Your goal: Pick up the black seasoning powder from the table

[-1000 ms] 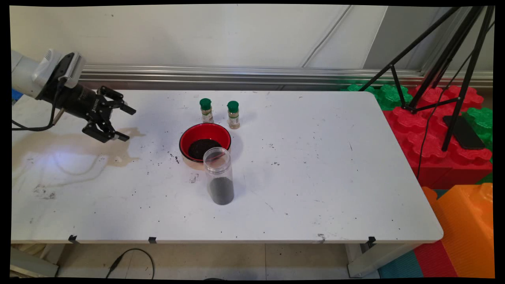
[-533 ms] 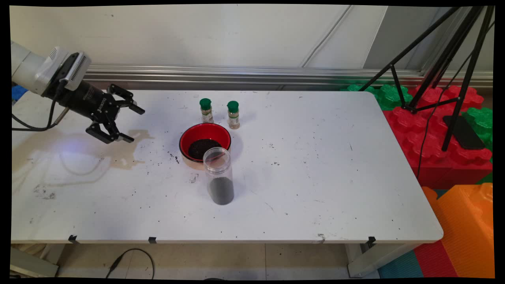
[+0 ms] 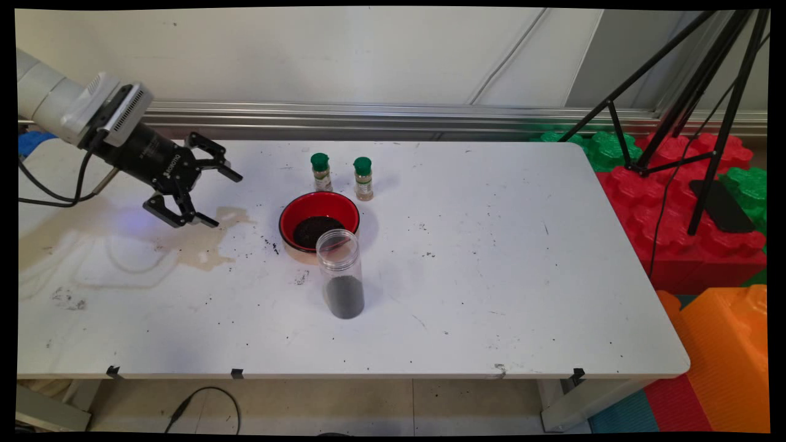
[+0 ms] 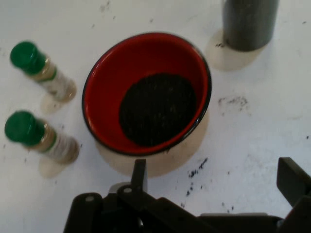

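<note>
While the gripper (image 3: 222,199) hangs above the table's (image 3: 491,294) left part with its jaws spread wide and nothing between them, the red bowl (image 3: 319,222) with dark grains in it stands near it, toward the table's middle. A clear jar (image 3: 341,273), dark at the bottom, stands just in front of the bowl. Two green-capped bottles (image 3: 320,172) (image 3: 363,178) stand upright behind it, apart from each other.

The open, empty claw (image 3: 223,199) hovers above the counter (image 3: 491,276), nearest a red bowl (image 3: 319,212) of dark grains; a clear jar (image 3: 341,273) stands just beside the bowl
</note>
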### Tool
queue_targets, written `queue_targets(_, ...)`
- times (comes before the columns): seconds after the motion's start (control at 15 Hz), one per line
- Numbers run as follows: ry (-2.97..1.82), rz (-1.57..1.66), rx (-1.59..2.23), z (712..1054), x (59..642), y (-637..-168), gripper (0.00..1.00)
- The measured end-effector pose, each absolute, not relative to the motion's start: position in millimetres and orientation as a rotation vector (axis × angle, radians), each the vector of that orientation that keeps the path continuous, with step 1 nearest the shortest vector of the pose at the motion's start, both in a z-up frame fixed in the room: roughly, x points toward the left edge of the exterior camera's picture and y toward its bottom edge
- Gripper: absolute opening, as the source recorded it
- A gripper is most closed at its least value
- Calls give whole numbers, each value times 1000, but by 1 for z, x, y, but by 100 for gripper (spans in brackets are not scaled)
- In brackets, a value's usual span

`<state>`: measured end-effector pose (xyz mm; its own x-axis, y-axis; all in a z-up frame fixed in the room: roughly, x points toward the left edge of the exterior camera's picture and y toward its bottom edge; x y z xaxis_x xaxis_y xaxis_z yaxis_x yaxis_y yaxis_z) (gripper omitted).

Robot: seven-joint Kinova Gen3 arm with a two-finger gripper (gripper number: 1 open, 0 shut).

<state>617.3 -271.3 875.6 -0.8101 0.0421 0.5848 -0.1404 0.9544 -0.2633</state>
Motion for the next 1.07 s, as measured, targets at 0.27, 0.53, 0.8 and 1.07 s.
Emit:
queue_targets(0.27,-2469,372,1,876,606,-277,100)
queue_targets(0.53,-2444,342,-57,873,592,-285,100)
queue_targets(0.8,-2421,311,-86,867,579,-293,100)
queue_targets(1.07,-2401,281,-110,859,566,-300,100)
